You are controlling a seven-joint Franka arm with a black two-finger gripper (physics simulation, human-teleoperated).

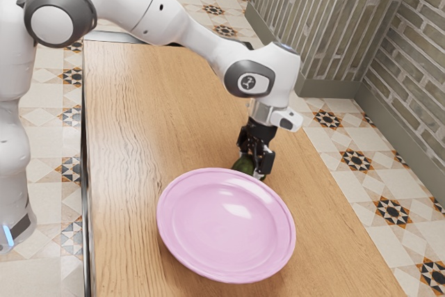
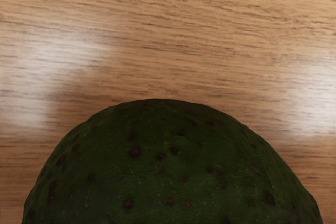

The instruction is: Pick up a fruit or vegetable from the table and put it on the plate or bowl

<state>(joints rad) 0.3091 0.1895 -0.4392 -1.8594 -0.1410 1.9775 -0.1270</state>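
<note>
A dark green avocado (image 1: 243, 165) with a speckled skin lies on the wooden table just behind the far rim of the pink plate (image 1: 225, 224). My gripper (image 1: 254, 163) is lowered straight down onto the avocado, whose right side it hides in the exterior view. In the wrist view the avocado (image 2: 168, 166) bulges large directly under my hand, with bare wood beyond it. The plate has nothing on it.
The long wooden table (image 1: 146, 130) runs from the arm's base toward the front. Its right edge lies close to the gripper, and tiled floor (image 1: 375, 172) drops away beyond it. A brick wall (image 1: 348, 19) stands at the back right.
</note>
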